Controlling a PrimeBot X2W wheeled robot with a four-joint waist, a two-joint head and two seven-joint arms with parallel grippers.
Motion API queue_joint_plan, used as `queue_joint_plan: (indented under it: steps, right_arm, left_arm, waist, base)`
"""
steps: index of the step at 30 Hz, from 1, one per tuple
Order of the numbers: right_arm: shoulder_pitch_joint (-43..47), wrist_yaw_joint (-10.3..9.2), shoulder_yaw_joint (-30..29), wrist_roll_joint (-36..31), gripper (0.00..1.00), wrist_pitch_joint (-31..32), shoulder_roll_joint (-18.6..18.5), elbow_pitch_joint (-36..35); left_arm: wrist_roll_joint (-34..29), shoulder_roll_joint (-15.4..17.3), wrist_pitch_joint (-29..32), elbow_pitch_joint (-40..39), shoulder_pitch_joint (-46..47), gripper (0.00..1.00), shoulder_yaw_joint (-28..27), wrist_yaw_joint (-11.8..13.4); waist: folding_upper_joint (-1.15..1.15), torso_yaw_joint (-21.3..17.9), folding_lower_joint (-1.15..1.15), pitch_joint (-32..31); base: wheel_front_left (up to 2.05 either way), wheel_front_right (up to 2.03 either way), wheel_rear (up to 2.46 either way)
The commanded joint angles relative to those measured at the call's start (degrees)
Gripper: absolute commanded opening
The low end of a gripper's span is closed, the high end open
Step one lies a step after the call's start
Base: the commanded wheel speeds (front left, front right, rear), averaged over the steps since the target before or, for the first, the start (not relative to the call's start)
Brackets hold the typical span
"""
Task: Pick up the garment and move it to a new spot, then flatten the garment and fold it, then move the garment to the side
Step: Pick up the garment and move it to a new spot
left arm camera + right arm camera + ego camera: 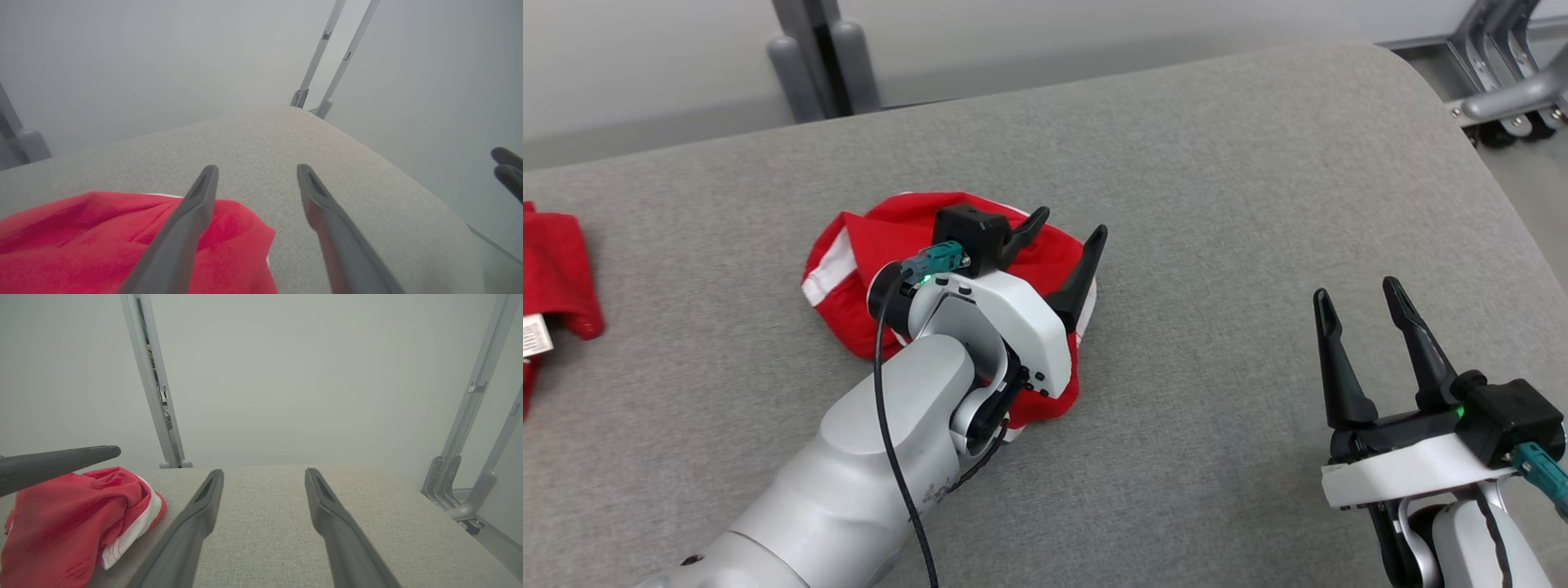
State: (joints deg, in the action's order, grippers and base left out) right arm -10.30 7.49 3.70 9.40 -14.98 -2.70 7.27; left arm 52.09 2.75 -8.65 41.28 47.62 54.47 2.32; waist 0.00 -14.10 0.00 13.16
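My left forearm [849,474] hides garment [890,229] part behind jaws; red cloth [556,261] well left of jaws cut by edge.

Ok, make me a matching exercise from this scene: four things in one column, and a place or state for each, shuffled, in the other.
Things
1. garment
2. left gripper
3. right gripper
4. second red cloth

Places or states
A. lying at the left edge of the table
B. open, over bare table
C. crumpled in a heap, mid-table
D. open, above the heap's right edge

Pairs: 1-C, 2-D, 3-B, 4-A
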Motion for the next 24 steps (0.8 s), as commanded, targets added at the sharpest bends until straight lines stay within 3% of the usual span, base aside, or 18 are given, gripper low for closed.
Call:
queue_joint_plan:
  steps: [1, 10, 24]
  right_arm:
    - [0.4, 0.01, -0.1, -0.5, 1.0, -0.3, -0.4, 0.1]
    - [2.7, 0.01, 1.5, -0.7, 1.0, -0.3, -0.4, 1.2]
    - [5.8, 0.01, 7.5, 1.2, 1.0, -0.3, -0.4, 6.5]
  left_arm:
    - [0.3, 0.3, -1.1, -0.1, 1.0, 1.0, 0.6, 0.0]
    - [1.1, 0.6, -5.3, -0.1, -1.2, 1.0, 1.0, 0.1]
    - [-6.9, 10.0, -6.5, -12.4, -15.6, 1.0, -5.8, 6.1]
  waist:
    - [0.0, 1.2, 0.0, -1.1]
    - [0.0, 6.1, 0.0, -5.4]
    - [0.0, 13.9, 0.0, -8.8]
  base:
    - [0.0, 0.0, 0.0]
    - [0.0, 0.0, 0.0]
    - [0.0, 0.0, 0.0]
